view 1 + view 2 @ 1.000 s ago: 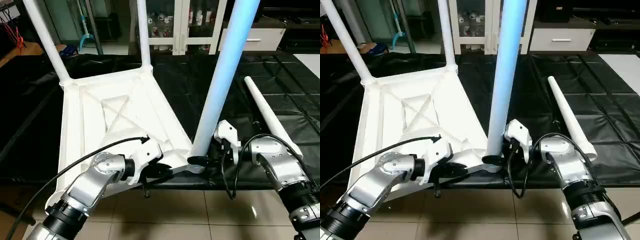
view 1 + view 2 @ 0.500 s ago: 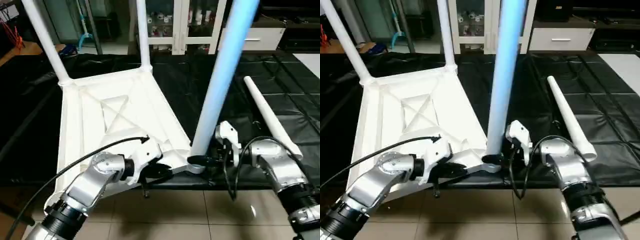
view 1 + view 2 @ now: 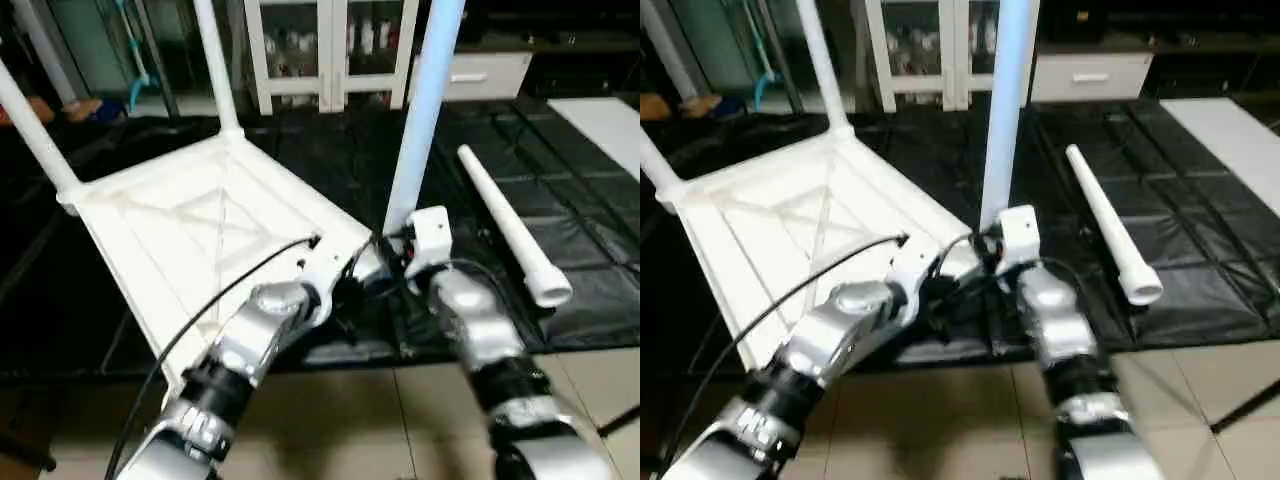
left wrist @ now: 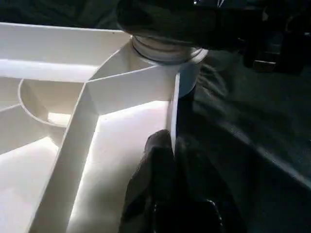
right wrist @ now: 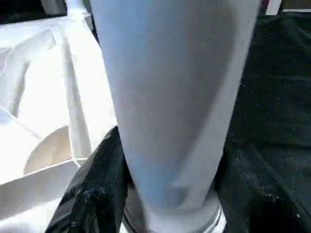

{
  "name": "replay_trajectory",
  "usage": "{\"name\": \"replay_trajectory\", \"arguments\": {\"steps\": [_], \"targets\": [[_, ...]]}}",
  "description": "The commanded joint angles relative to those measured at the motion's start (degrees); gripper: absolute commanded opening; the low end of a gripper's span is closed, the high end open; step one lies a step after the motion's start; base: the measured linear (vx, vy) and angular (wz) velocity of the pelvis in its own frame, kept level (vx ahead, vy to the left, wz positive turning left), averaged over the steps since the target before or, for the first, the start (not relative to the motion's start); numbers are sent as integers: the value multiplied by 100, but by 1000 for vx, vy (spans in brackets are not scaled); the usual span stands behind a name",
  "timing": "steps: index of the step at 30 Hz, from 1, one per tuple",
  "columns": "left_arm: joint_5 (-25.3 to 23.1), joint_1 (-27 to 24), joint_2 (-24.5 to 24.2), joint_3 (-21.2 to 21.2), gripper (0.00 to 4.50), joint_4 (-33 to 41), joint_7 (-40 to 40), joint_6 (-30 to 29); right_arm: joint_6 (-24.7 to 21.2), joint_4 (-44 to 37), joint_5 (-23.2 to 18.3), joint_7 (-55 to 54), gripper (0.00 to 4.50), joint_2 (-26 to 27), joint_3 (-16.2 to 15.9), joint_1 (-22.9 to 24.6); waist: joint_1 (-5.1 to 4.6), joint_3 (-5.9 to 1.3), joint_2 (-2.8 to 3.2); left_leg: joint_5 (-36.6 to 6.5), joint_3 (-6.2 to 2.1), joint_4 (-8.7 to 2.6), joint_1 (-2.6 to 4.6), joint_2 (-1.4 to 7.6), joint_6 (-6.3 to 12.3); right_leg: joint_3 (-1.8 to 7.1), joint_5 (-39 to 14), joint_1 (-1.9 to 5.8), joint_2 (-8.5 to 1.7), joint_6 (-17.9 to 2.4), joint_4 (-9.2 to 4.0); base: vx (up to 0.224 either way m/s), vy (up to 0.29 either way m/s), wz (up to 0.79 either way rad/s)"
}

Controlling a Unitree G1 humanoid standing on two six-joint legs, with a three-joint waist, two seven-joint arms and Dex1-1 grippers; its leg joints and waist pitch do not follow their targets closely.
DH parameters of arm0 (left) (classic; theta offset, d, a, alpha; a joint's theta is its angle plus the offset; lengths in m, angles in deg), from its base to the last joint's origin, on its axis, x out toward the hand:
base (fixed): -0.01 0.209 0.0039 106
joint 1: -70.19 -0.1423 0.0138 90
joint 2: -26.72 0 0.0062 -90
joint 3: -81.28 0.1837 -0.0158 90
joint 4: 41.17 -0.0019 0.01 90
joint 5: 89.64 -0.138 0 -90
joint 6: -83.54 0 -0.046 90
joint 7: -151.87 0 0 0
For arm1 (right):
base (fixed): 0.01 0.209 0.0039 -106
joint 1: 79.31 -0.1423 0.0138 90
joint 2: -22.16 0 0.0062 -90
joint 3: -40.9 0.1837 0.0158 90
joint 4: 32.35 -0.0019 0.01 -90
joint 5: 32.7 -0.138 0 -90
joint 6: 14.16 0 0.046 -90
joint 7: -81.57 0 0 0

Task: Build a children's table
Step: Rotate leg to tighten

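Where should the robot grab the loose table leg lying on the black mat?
Probably mid-shaft on the loose leg, coming down from above with the fingers across it. It lies flat on the black mat, so only its top and sides are free, and its round tube tapers from the wide open end nearest the robot, so the middle should balance better.

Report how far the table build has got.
Done: two legs stand in the far corner sockets of the upturned tabletop. In hand: a third leg stands in the near corner socket, the right tool closed around its base, the left tool pinching the tabletop's rim. Left: the fourth leg lies on the black mat.
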Motion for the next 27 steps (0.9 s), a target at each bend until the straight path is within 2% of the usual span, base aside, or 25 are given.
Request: {"name": "replay_trajectory", "arguments": {"steps": [1, 4, 5, 6, 8, 9, 10, 11, 13, 14, 15, 16, 17, 18, 19, 21, 23, 24, 27], "targets": [[-177, 126, -25, -330, 0, -307, 578, 151, 377, -323, -327, 566, 205, 524, -265, -141, 27, -352, -77, -1357, -87, -478, 57, 133, 352, 29, -1297, 240, -45, -1133, -361, 0, 0, 0], [-254, 26, -139, -294, 0, -224, 330, 133, 440, -568, -443, 1287, 205, 376, -370, -40, 48, -368, -86, -933, -75, -439, 44, 133, 567, 26, -836, 272, -48, -1287, -300, 0, 0, 0], [-251, -16, -197, -234, 0, -223, 194, 195, 390, -659, -485, 1442, 261, 292, -380, -12, 53, -376, -96, -774, -72, -421, 45, 137, 662, 24, -651, 281, -45, -1350, -276, 0, 0, 0], [-232, -65, -250, -180, 0, -179, 53, 218, 355, -716, -502, 1554, 275, 215, -393, 3, 66, -379, -86, -655, -68, -410, 46, 137, 742, 26, -501, 292, -45, -1412, -254, 0, 0, 0], [-222, -92, -280, -150, 0, -154, -26, 232, 336, -749, -511, 1617, 275, 172, -401, 11, 75, -378, -96, -636, -66, -399, 40, 132, 847, 26, -387, 304, -41, -1428, -247, 0, 0, 0], [-195, -216, -422, -13, 0, -3, -340, 244, 261, -855, -541, 1870, 275, -8, -434, 37, 26, -368, -107, -651, -90, -416, -7, 134, 889, 17, -425, 339, -53, -1380, -234, 0, 0, 0], [-147, -328, -544, 85, 0, 150, -583, 210, 160, -939, -591, 2131, 314, -167, -470, 62, 36, -378, -98, -650, -91, -410, 20, 142, 875, 16, -443, 332, -60, -1392, -236, 0, 0, 0], [-111, -410, -632, 157, 0, 261, -759, 186, 87, -1000, -628, 2320, 314, -282, -495, 81, 40, -376, -94, -677, -89, -407, 48, 155, 892, 19, -439, 322, -51, -1451, -234, 0, 0, 0], [62, -798, -1101, 445, 0, 815, -1560, 159, -174, -1199, -697, 3267, 330, -931, -646, 145, 59, -358, -75, -739, -69, -409, 68, 173, 909, 28, -457, 298, -36, -1528, -229, 0, 0, 0], [80, -833, -1143, 466, 0, 865, -1629, 158, -190, -1215, -698, 3348, 344, -992, -658, 150, 78, -364, -77, -733, -79, -407, 70, 177, 896, 22, -443, 313, -38, -1534, -222, 0, 0, 0], [160, -977, -1336, 532, 0, 1071, -1923, 175, -357, -1319, -760, 3784, 355, -1272, -693, 163, 108, -353, -59, -813, -69, -413, 99, 178, 870, 28, -516, 293, -31, -1554, -227, 0, 0, 0], [219, -1062, -1459, 553, 0, 1198, -2107, 198, -452, -1414, -817, 4110, 355, -1473, -708, 168, 94, -327, -86, -912, -53, -438, 89, 191, 870, 39, -617, 280, -20, -1548, -249, 0, 0, 0], [219, -1062, -1459, 553, 0, 1198, -2107, 198, -452, -1414, -817, 4110, 355, -1473, -708, 168, 126, -323, -79, -1005, -58, -438, 103, 190, 822, 38, -733, 286, -30, -1532, -253, 0, 0, 0], [289, -1137, -1571, 548, 0, 1328, -2281, 173, -602, -1515, -883, 4471, 355, -1685, -718, 168, 162, -301, -73, -1179, -37, -459, 129, 203, 713, 60, -972, 244, -31, -1486, -285, 0, 0, 0], [362, -1220, -1713, 566, 0, 1493, -2495, 128, -731, -1606, -914, 4916, 355, -1960, -766, 175, 216, -304, -66, -1357, -40, -469, 168, 205, 595, 62, -1142, 241, -24, -1442, -291, 0, 0, 0], [379, -1243, -1761, 586, 0, 1549, -2560, 112, -739, -1614, -898, 5041, 355, -2050, -793, 179, 267, -279, -67, -1507, -35, -505, 187, 216, 402, 79, -1347, 210, -20, -1361, -311, 0, 0, 0], [403, -1282, -1831, 623, 0, 1637, -2686, 85, -760, -1593, -871, 5231, 355, -2185, -849, 190, 292, -279, -73, -1624, -25, -507, 208, 212, 319, 88, -1452, 192, -16, -1326, -323, 0, 0, 0], [467, -1364, -1976, 726, 0, 1832, -2973, 3, -801, -1479, -829, 5521, 355, -2399, -913, 181, 307, -273, -77, -1706, -35, -522, 197, 207, 236, 94, -1576, 200, -22, -1274, -329, 0, 0, 0], [495, -1407, -2038, 771, 0, 1934, -3090, -40, -808, -1392, -822, 5672, 355, -2513, -931, 160, 301, -273, -72, -1703, -45, -528, 170, 202, 210, 98, -1598, 209, -32, -1224, -327, 0, 0, 0]]}}
